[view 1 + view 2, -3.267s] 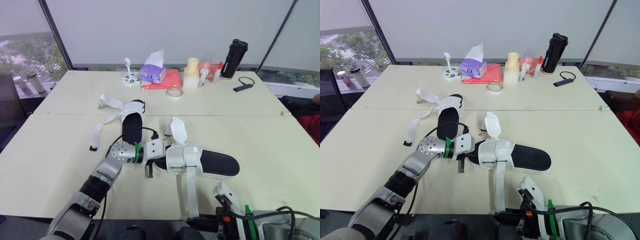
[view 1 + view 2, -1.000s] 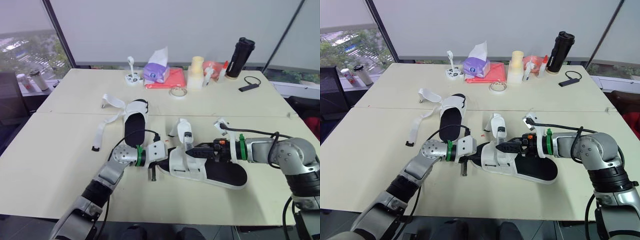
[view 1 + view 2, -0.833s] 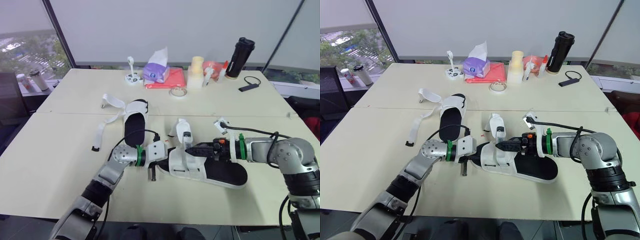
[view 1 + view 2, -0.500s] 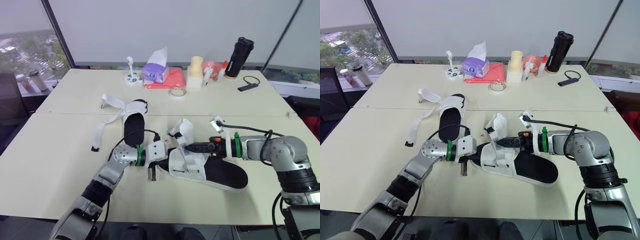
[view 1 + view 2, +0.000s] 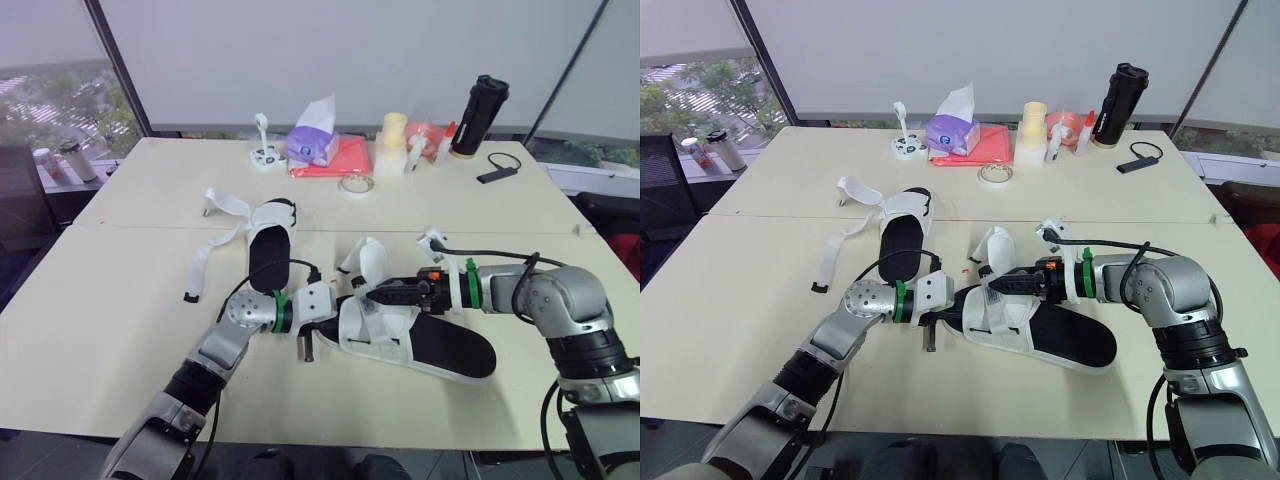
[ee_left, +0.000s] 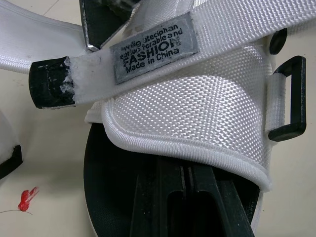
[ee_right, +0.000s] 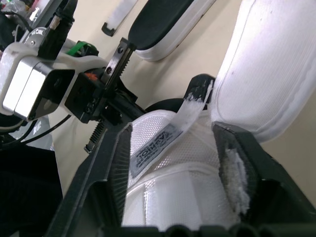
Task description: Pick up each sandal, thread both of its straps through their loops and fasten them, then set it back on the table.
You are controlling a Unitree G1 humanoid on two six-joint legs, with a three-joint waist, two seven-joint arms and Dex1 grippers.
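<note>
The near sandal (image 5: 445,348) lies on the worktop (image 5: 110,330) between my arms. My left claw (image 5: 330,308) is at its toe, together, pushed in under the white upper (image 6: 197,108). My right claw (image 5: 376,293) is apart, straddling that upper, with the labelled strap end (image 7: 190,111) between its fingers. The wide flap (image 5: 371,262) stands upright just beside it. The other sandal (image 5: 268,250) lies farther back, straps loose.

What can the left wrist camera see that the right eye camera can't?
Left wrist view: it is close enough to read the label, "FASHION Made in China", and to see the black loop clearly. Right eye view: it takes in the whole table, with the other sandal, the tissue box and the black bottle. Both: the near sandal with its white straps.
</note>
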